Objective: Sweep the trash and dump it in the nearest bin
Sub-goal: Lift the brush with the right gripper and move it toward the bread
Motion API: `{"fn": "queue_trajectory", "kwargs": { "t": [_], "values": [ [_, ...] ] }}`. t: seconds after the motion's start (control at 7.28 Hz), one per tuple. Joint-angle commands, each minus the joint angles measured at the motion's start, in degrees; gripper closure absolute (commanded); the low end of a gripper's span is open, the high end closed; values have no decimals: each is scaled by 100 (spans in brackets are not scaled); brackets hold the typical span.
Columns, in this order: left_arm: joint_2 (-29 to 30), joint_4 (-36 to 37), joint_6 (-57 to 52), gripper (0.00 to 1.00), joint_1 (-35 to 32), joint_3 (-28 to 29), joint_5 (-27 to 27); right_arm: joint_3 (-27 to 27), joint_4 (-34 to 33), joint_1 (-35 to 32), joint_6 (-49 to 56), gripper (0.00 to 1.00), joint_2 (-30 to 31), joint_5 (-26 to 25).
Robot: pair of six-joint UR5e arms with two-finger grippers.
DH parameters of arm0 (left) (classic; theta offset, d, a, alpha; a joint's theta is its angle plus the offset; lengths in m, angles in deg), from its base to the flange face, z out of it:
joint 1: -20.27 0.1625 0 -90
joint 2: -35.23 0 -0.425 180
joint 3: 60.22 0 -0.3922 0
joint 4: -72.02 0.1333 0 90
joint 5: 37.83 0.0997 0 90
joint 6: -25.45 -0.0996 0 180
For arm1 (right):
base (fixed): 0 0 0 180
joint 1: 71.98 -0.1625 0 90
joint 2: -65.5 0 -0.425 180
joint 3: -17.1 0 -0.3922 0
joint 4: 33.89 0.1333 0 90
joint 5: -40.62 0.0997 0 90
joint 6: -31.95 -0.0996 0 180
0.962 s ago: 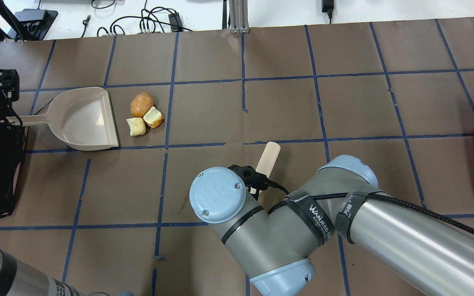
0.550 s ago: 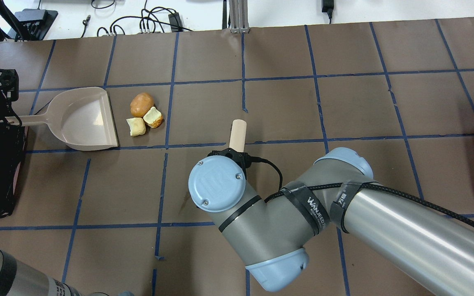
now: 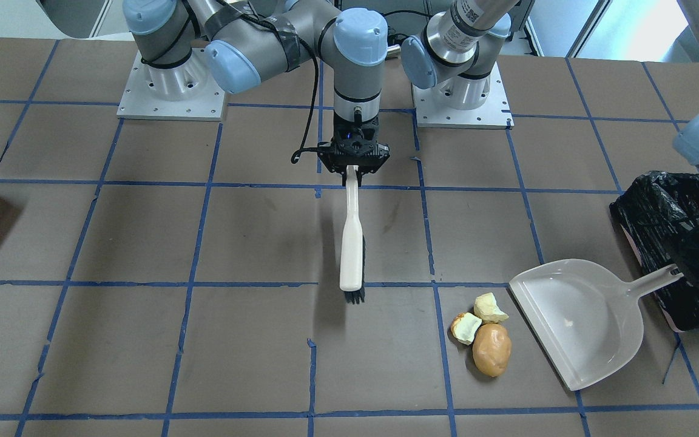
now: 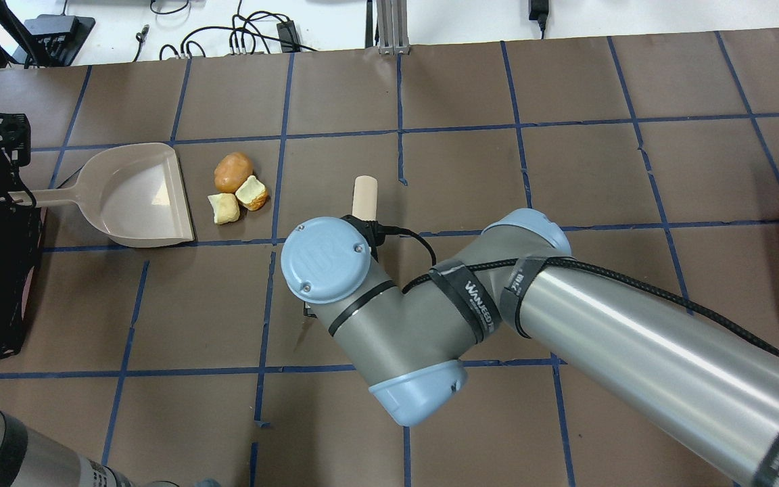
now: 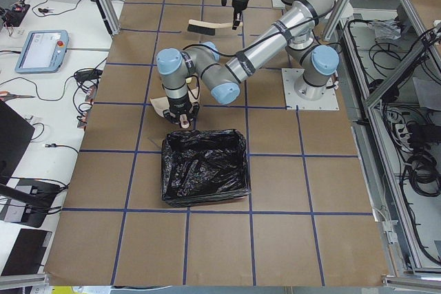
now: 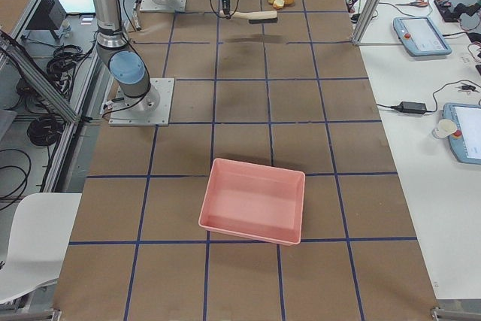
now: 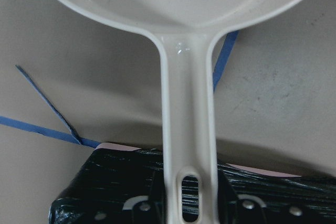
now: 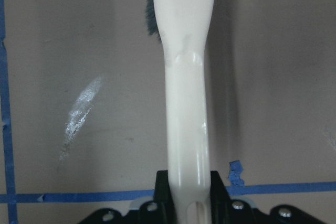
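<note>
Right end effector (image 3: 353, 173) around brush (image 3: 351, 255) handle

The right gripper (image 3: 354, 172) points straight down, jaws clamped on the brush handle (image 3: 351, 209). The left gripper (image 7: 190, 195), held low, pinches the dustpan handle (image 7: 188, 108) at its end.

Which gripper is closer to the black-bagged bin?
Left. The left gripper hangs at the bin edge, holding the dustpan handle; the right gripper, holding the brush, is far off near the middle of the table.

pink tray (image 6: 252, 202) on blue-taped table (image 6: 248, 95)
</note>
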Motion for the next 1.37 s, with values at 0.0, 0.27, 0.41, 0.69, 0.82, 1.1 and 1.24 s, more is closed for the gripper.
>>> {"fn": "queue_trajectory", "kwargs": {
  "t": [0.0,0.27,0.41,0.69,0.82,1.1,1.24],
  "values": [
    [6,6,-16,100,0,0,96,-1220,1037,-56,209,95,-662,-32],
    [-3,32,-130,100,-44,61,308,-1639,1193,-92,280,95,-1059,-41],
    [-29,33,-122,100,-70,79,247,-1666,1193,-92,289,95,-1070,-41],
    [-29,-20,-113,100,-193,71,220,-1666,1088,-101,316,95,-1096,-41],
    [-73,-38,-61,100,-350,70,176,-1657,1053,-101,307,95,-1096,-33],
    [-3,-20,-322,100,-396,88,-156,-1657,1044,-92,307,95,-1105,-33],
    [6,32,-568,100,-404,88,-184,-1666,1018,-101,324,95,-1105,-33]
  ]
}}
